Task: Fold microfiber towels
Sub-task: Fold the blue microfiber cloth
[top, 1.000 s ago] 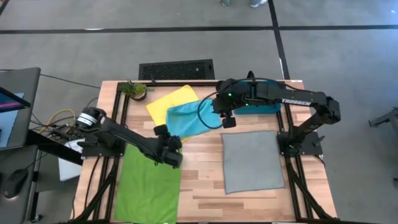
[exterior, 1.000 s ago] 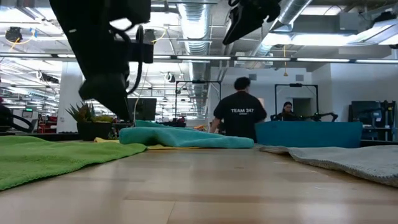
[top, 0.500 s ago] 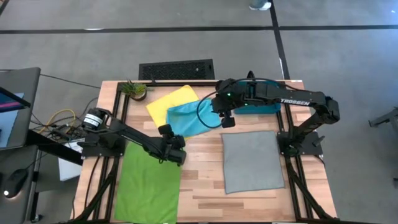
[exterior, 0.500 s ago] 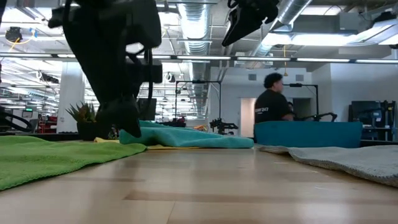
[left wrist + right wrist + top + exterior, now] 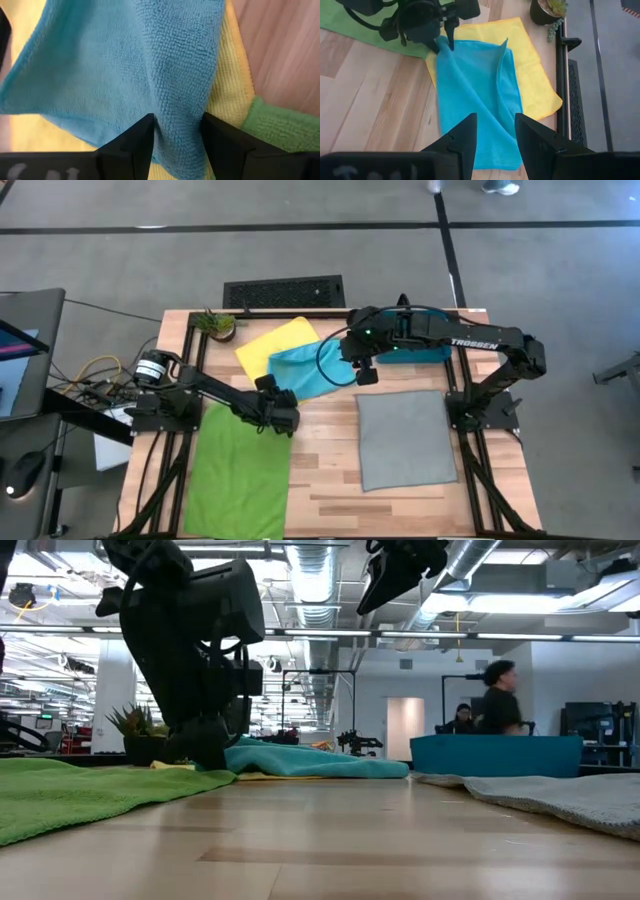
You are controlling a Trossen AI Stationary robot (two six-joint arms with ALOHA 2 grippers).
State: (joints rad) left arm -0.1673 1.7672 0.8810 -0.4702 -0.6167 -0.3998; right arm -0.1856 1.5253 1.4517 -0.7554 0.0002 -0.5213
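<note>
The light turquoise-blue towel (image 5: 310, 370) lies rumpled at the table's far middle, its left part on the yellow towel (image 5: 268, 340). The lime green towel (image 5: 238, 475) lies flat at near left and the grey towel (image 5: 405, 440) flat at near right. My left gripper (image 5: 282, 408) is down at the turquoise towel's near-left corner and is open around it; it also shows in the low view (image 5: 205, 752). My right gripper (image 5: 367, 375) is open and empty, raised high over the turquoise towel's right edge (image 5: 495, 135). My left gripper has the turquoise towel's near-left corner (image 5: 177, 125) between its two fingers (image 5: 142, 137), where the cloth is gathered into a ridge. One layer or several, I cannot tell. The fingers come from above, slanting from the left. The towel lies on the table and the yellow towel.
A small potted plant (image 5: 218, 325) stands at the far left corner. A dark teal-blue bin (image 5: 495, 753) stands at the far right, partly under my right arm. Bare wood lies between the green and grey towels. People move in the room beyond the table.
My left gripper has gone down and toward the table's far edge, from above the green towel's far edge onto the turquoise towel's near-left corner. The towels lie as before. A person has walked rightward in the background.
</note>
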